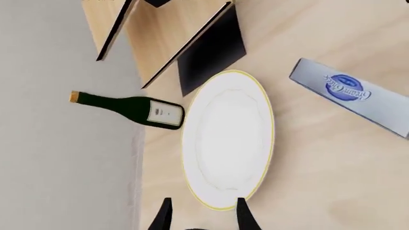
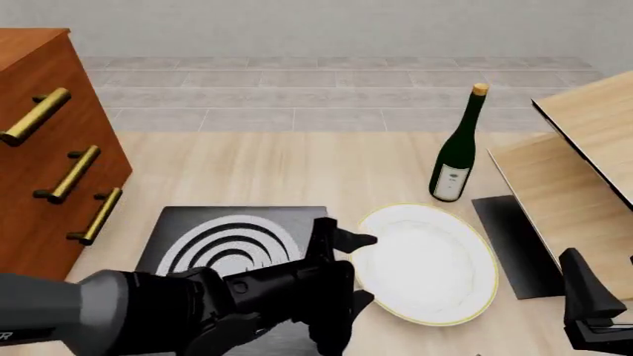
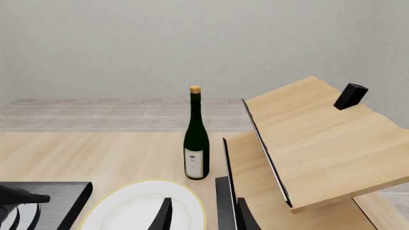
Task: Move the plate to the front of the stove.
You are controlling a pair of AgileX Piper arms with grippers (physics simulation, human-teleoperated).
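Jaws of the left gripper stand spread, straddling the plate's left rim, not clenched. Right gripper jaws also parted, lower right. Plate lies lower centre, just off the stove's right edge.

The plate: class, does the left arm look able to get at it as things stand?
Probably yes. The left gripper is open at the plate's near-left rim, nothing between; the bottle stands behind it.
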